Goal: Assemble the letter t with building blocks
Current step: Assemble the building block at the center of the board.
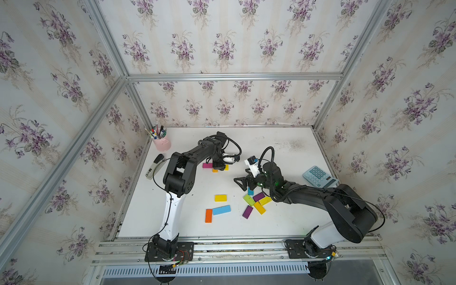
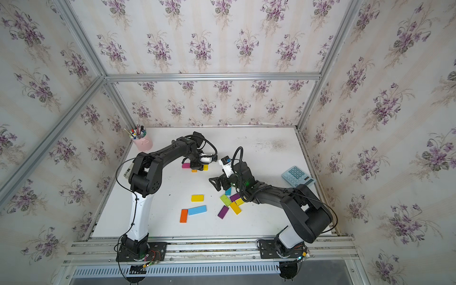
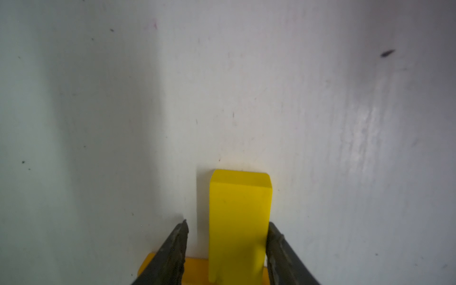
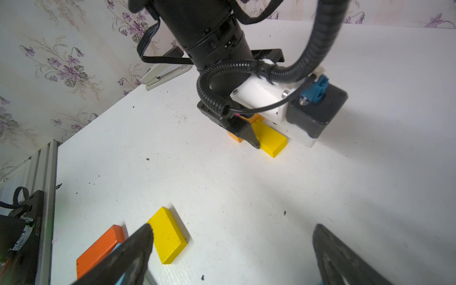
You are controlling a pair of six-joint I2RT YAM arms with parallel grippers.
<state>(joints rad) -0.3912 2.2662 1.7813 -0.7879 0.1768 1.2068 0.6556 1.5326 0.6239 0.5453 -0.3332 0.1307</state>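
Two fingers of the left gripper (image 3: 227, 222) stand apart astride the flat yellow block (image 3: 239, 197), one touching its side, one just clear; its long axis runs between them toward 3 o'clock on the table (image 1: 283, 222). Right gripper (image 4: 234, 228) gapes empty at its 4 o'clock.

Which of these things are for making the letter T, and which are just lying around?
For the T:
far yellow block, magenta block, near yellow block, light blue block, near orange block, mixed pile of lime, purple, yellow and teal blocks.

Just lying about:
stapler, calculator, pink cup of pens.
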